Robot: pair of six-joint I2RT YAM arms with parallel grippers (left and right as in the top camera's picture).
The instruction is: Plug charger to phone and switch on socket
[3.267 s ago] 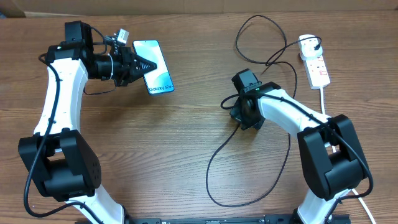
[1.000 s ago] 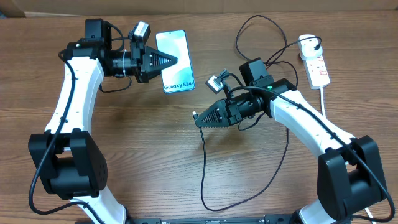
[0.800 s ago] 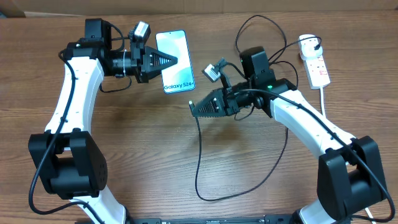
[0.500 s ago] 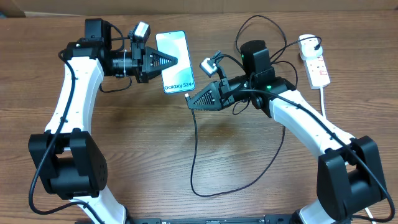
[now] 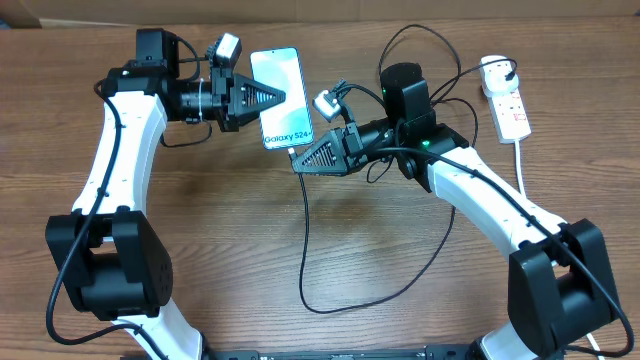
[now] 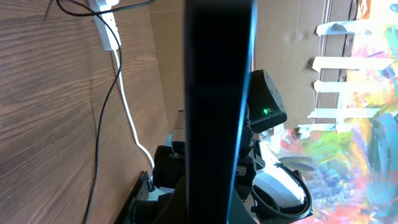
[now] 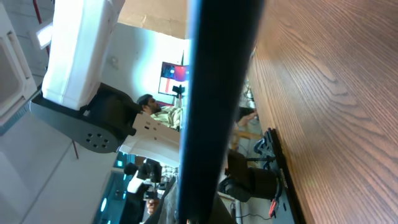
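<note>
My left gripper [image 5: 272, 98] is shut on the phone [image 5: 281, 88] and holds it off the table, teal-blue screen up, "Galaxy" edge toward the front. In the left wrist view the phone [image 6: 217, 93] is an edge-on dark bar. My right gripper [image 5: 297, 161] is shut on the charger's connector end, its tip right at the phone's bottom edge; I cannot tell if it is inserted. The black charger cable [image 5: 303, 230] hangs down, loops over the table and runs to its white plug head [image 5: 497, 68] in the socket [image 5: 513, 112]. The right wrist view shows a dark bar [image 7: 217, 93].
The socket's thick white cord [image 5: 520, 155] runs down the right side, behind my right arm. The cable loop [image 5: 400, 285] lies on the wooden table near the front. Cardboard [image 5: 320, 8] lines the back edge. The socket [image 6: 104, 28] also shows in the left wrist view.
My right gripper has carried the connector up and to the left, from mid-table to the phone's bottom edge, dragging the cable with it. The left gripper and phone have stayed still for the last second.
</note>
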